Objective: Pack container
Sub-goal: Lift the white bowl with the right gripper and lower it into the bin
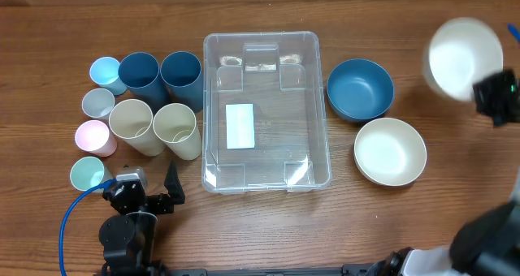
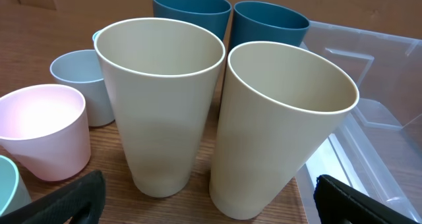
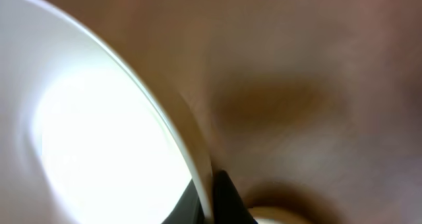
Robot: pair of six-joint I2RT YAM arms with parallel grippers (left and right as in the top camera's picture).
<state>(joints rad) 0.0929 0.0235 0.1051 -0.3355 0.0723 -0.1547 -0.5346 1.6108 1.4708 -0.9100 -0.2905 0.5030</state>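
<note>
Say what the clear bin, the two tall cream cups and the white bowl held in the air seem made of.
The container: clear glossy plastic; label and table show through, glints on its walls. Cream cups: likely matte plastic; opaque, thin even rims. White bowl, in the right end effector: probably similar plastic, but blurred.

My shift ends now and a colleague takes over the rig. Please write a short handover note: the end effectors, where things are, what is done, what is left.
The left end effector is open and empty, raised by the tall cream cups.
The right end effector is shut on the white bowl, held up at the table's right side, away from the container.
The container stands mid-table, holding only its white label.
Done: nothing packed; one bowl lifted.
Left: pack the white bowl, blue bowl, cream bowl, the tall cream cups and six other cups.
</note>
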